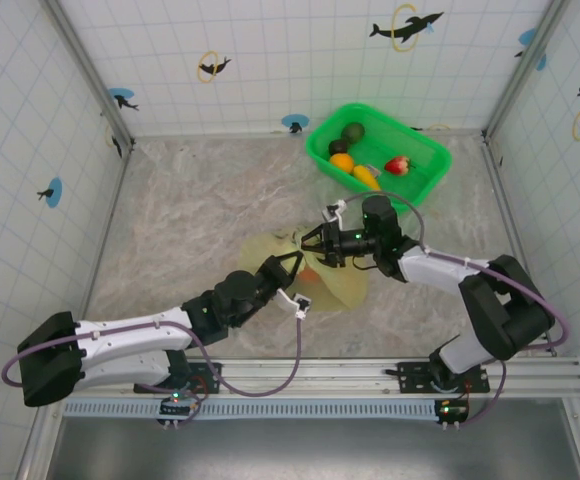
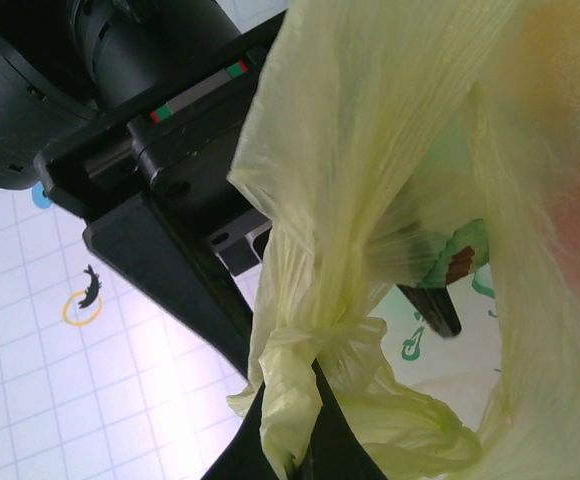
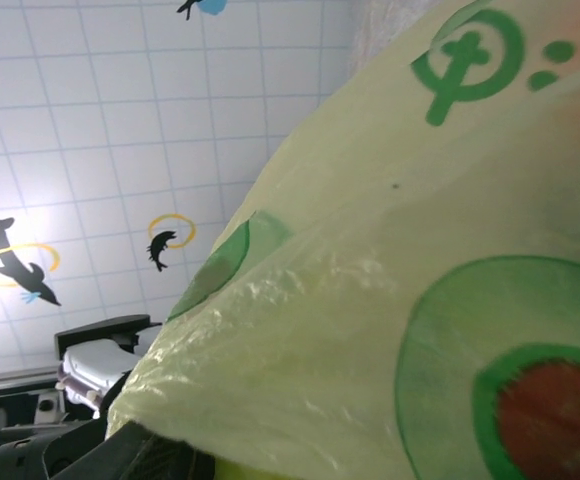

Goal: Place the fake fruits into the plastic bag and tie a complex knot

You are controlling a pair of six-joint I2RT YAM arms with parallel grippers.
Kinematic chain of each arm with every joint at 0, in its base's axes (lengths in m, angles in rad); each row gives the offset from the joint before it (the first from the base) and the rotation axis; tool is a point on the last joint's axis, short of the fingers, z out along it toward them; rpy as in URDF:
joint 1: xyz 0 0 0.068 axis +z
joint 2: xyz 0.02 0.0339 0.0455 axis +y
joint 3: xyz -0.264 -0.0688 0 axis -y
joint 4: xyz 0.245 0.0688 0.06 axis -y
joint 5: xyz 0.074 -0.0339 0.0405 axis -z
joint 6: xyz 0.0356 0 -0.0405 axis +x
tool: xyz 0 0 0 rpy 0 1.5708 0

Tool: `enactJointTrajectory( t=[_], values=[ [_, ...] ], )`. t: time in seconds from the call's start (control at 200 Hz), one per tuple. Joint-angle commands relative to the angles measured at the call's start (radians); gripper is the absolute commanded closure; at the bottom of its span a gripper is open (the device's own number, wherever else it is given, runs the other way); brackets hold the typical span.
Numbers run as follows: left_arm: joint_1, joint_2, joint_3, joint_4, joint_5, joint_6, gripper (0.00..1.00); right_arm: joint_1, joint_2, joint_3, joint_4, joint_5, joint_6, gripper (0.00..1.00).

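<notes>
The plastic bag (image 1: 342, 285) sits mid-table, a touch toward the near side, slumped between my two arms. My left gripper (image 1: 292, 274) comes in from the near left and is clamped tight on a gathered strip of the bag. On the left wrist camera the pale yellow film bunches into a twisted neck just above its fingers (image 2: 345, 460). My right gripper (image 1: 313, 243) reaches in from the right at the bag's far edge. Its jaws are apart, one finger on each side of that neck, and I can't tell whether either one touches the film. An orange-red blush shows through the bag's side. Several fake fruits (image 1: 342, 162) lie in the green basket (image 1: 428, 168) at the far right: orange, yellow, red and dark green.
</notes>
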Motion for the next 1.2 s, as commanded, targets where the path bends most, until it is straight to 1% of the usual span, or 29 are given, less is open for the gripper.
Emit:
enactJointTrajectory(
  t=[0.0, 0.035, 0.13, 0.3, 0.35, 0.39, 0.445, 0.57, 0.595, 0.636, 0.656, 0.721, 0.771, 0.796, 0.866, 1.001, 1.061, 1.196],
  values=[
    [-0.007, 0.011, 0.025, -0.008, 0.003, 0.029, 1.00, 0.029, 0.012, -0.007, 0.165, -0.056, 0.104, 0.50],
    [-0.007, 0.011, 0.024, -0.007, 0.003, 0.028, 1.00, 0.029, 0.012, -0.009, 0.188, -0.059, 0.120, 0.52],
    [-0.007, 0.007, 0.020, -0.009, 0.001, 0.027, 1.00, 0.023, 0.001, -0.013, 0.223, -0.053, 0.147, 0.60],
    [-0.007, 0.000, 0.013, -0.012, -0.002, 0.024, 1.00, 0.002, -0.023, -0.017, 0.240, -0.037, 0.156, 0.82],
    [-0.007, -0.002, 0.011, -0.015, -0.003, 0.023, 1.00, -0.003, -0.028, -0.019, 0.236, -0.030, 0.151, 0.90],
    [-0.008, -0.004, 0.009, -0.015, -0.003, 0.023, 1.00, -0.007, -0.032, -0.021, 0.227, -0.026, 0.141, 0.93],
    [-0.009, -0.006, 0.006, -0.015, -0.004, 0.023, 1.00, -0.013, -0.038, -0.022, 0.210, -0.019, 0.121, 0.94],
    [-0.014, -0.008, 0.000, -0.015, -0.004, 0.020, 1.00, -0.025, -0.050, -0.030, 0.214, 0.001, 0.110, 0.93],
    [-0.015, -0.008, 0.000, -0.016, -0.005, 0.020, 1.00, -0.026, -0.051, -0.032, 0.218, 0.006, 0.112, 0.90],
    [-0.016, -0.010, 0.001, -0.017, -0.004, 0.020, 1.00, -0.027, -0.055, -0.033, 0.223, 0.011, 0.111, 0.81],
    [-0.016, -0.010, 0.000, -0.018, -0.004, 0.020, 1.00, -0.029, -0.055, -0.033, 0.224, 0.014, 0.111, 0.79],
    [-0.017, -0.011, 0.000, -0.021, -0.004, 0.020, 1.00, -0.032, -0.057, -0.035, 0.235, 0.024, 0.115, 0.75],
    [-0.017, -0.011, 0.000, -0.024, -0.004, 0.020, 1.00, -0.032, -0.055, -0.034, 0.245, 0.029, 0.120, 0.74],
    [-0.018, -0.011, 0.002, -0.025, -0.004, 0.020, 1.00, -0.031, -0.053, -0.033, 0.252, 0.028, 0.123, 0.76],
    [-0.018, -0.011, 0.002, -0.026, -0.004, 0.020, 1.00, -0.026, -0.051, -0.032, 0.278, 0.025, 0.136, 0.85],
    [-0.018, -0.010, 0.003, -0.030, -0.005, 0.020, 1.00, -0.021, -0.054, -0.031, 0.268, 0.022, 0.123, 0.97],
    [-0.019, -0.010, 0.004, -0.029, -0.005, 0.020, 1.00, -0.023, -0.058, -0.036, 0.258, 0.022, 0.112, 1.00],
    [-0.018, -0.008, 0.003, -0.030, -0.005, 0.022, 1.00, -0.036, -0.078, -0.054, 0.213, 0.025, 0.076, 1.00]
  ],
)
